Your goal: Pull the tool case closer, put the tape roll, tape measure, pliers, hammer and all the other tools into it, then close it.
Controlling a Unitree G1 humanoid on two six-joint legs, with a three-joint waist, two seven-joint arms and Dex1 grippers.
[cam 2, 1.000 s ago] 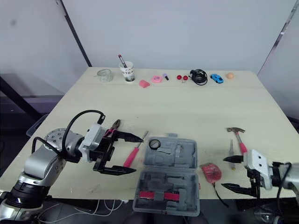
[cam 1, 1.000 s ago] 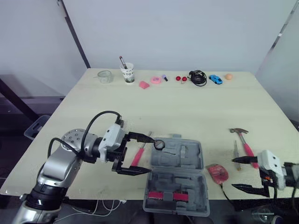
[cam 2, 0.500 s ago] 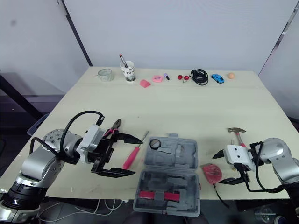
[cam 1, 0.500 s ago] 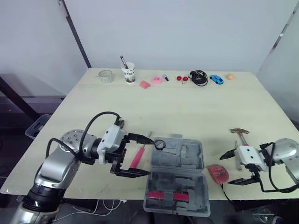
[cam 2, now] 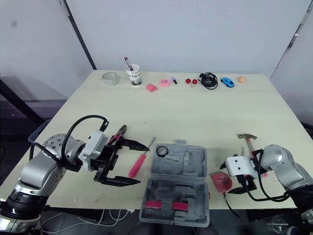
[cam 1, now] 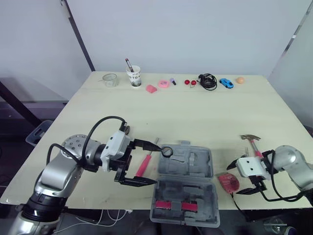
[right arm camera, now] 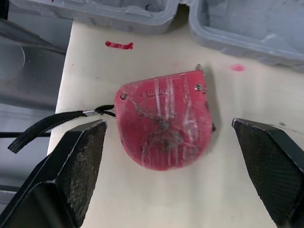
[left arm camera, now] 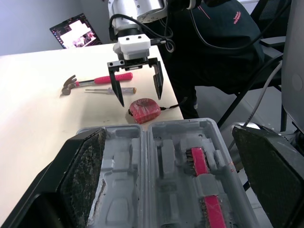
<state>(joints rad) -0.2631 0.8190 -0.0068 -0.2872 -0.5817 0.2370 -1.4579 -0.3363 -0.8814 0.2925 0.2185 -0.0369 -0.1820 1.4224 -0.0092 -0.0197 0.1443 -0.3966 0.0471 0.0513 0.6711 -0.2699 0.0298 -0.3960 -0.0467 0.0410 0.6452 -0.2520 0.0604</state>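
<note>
the open grey tool case (cam 1: 188, 162) sits in the lower centre of the left eye view, with its hinge running across. its near half hangs out past the front edge of the table (cam 1: 195, 117), and a red piece is seated in that half. the black tape roll (cam 1: 167, 151) lies at the case's upper left corner. the left gripper (cam 1: 158, 164) hangs at the case's left side, its jaws spread wide and holding nothing. the pink-handled screwdriver (cam 1: 145, 163) lies on the table in the gap between them, and the pliers (cam 2: 118, 133) show just behind that wrist. at lower right the red tape measure (cam 1: 228, 181) lies just beside the case's right edge and close to the table's front edge, with its black strap (right arm camera: 52, 122) trailing over that edge. the right gripper (cam 1: 234, 179) is over it, jaws released and standing apart on either side, with a gap to the tape measure on both sides in the right wrist view. the hammer (cam 1: 251, 139) and a slim screwdriver (left arm camera: 110, 90) lie further right, toward the table's right edge. along the far edge, at the top of the frame, stand a cup (cam 1: 133, 77), a black cable (cam 1: 207, 81), a blue toy car (cam 1: 225, 83) and an orange ball (cam 1: 239, 80). between that row and the tools the table is a broad open stretch.
</note>
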